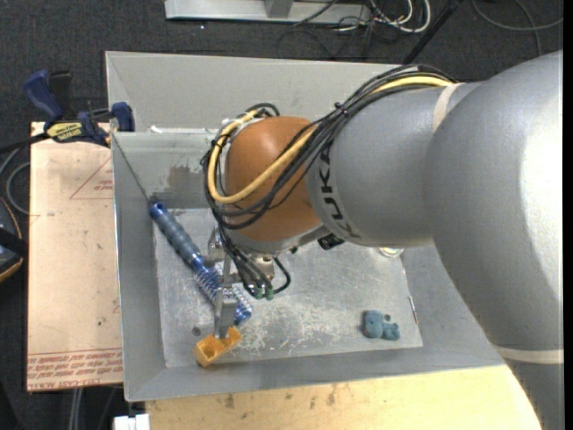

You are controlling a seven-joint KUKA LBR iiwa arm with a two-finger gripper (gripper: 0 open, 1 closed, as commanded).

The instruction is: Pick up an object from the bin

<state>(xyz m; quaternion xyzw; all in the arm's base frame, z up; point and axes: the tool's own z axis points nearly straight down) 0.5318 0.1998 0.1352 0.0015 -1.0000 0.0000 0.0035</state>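
A long brush-like tool lies slantwise in the left half of the bin. It has a blue handle point(175, 233) and blue and white bristles along its front end. My gripper point(227, 313) hangs under the orange wrist cover, low over the bristled part of this tool, with an orange tip on its own finger. The gripper's body hides part of the tool there.
A small blue lump point(380, 326) lies on the bin floor at the front right, well apart from the gripper. The arm with its cables covers the middle and right rear of the bin. The left wall stands close beside the tool's handle.
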